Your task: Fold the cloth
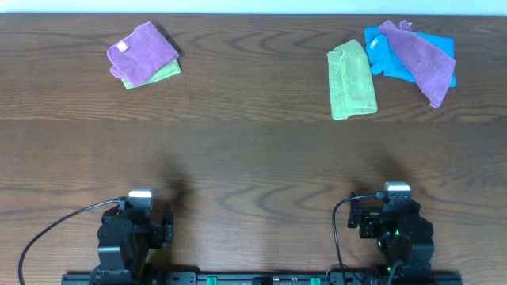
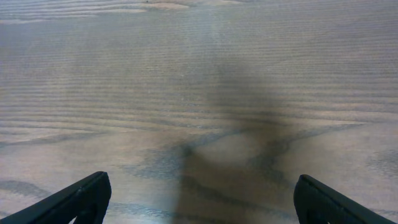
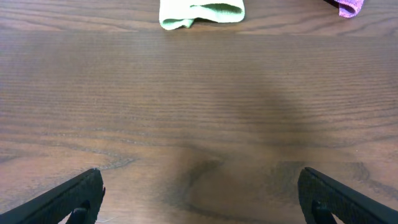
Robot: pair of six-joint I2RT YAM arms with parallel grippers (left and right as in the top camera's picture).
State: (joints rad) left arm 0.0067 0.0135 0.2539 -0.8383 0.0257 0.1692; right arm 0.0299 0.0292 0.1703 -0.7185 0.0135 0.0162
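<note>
A folded light green cloth [image 1: 352, 80] lies at the back right of the table; its near end shows in the right wrist view [image 3: 201, 14]. Beside it a purple cloth [image 1: 420, 54] lies loosely over a blue cloth [image 1: 392, 54]; a purple corner shows in the right wrist view [image 3: 348, 7]. At the back left a folded purple cloth [image 1: 142, 51] sits on a folded green one [image 1: 162, 74]. My left gripper [image 2: 200, 196] and right gripper [image 3: 200, 196] are both open and empty, low over bare wood near the front edge, far from all cloths.
The table is dark wood [image 1: 253, 158]. Both arm bases and their cables sit along the front edge, the left [image 1: 131, 237] and the right [image 1: 400, 233]. A pale wall strip runs behind the far edge.
</note>
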